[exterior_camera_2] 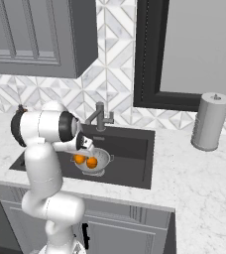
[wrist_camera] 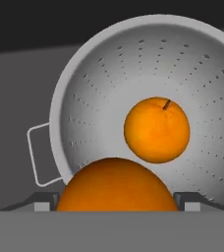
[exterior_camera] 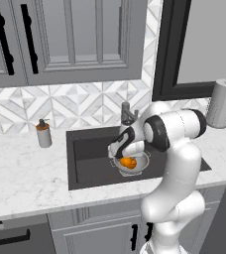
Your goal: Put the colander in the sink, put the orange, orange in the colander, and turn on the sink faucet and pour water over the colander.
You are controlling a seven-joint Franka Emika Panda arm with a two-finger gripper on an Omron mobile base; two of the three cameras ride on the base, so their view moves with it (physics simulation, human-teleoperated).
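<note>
The colander (wrist_camera: 153, 103) sits on the floor of the sink (exterior_camera: 87, 154), toward its right half, with one orange (wrist_camera: 156, 129) already resting in the bowl. The end effector (wrist_camera: 116, 204) hangs just above the colander's near rim and is grasping the second orange (wrist_camera: 115, 184), which bulges between the two finger tips in the hand view. What the coming release seems to turn on is that this held fruit lies over the near edge of the bowl rather than over its middle: the open bowl and the resting orange lie just ahead of the end effector, farther into the sink. A short advance toward the bowl's centre would likely let the fruit drop inside, not onto the rim. The sink faucet (exterior_camera_2: 99, 117) stands on the surface at the far edge of the sink, beyond the colander, with no water running.
</note>
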